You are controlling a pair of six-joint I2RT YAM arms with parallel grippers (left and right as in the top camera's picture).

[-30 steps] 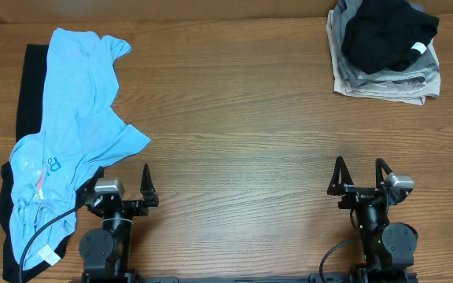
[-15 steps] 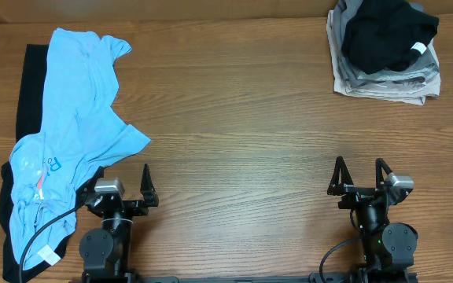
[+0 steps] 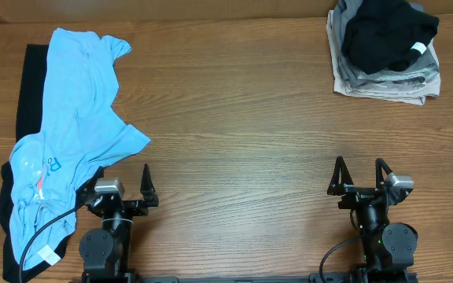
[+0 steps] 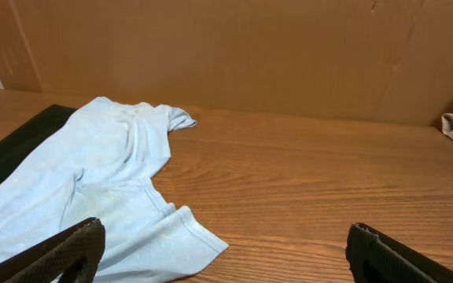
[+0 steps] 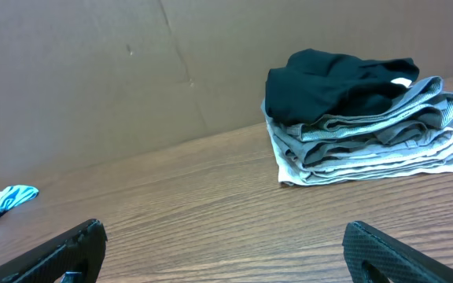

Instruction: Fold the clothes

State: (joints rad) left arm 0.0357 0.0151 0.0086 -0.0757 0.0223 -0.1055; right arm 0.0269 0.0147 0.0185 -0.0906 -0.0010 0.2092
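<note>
Both grippers, left (image 3: 116,191) and right (image 3: 360,179), sit spread wide and empty at the near edge of the wooden table (image 3: 242,134), unmoved from a second ago. The light blue T-shirt (image 3: 73,126) lies crumpled and unfolded at the table's left, partly over a black garment (image 3: 28,86), its white tag (image 3: 48,255) showing. Folded clothes (image 3: 384,67) are stacked at the far right corner.
</note>
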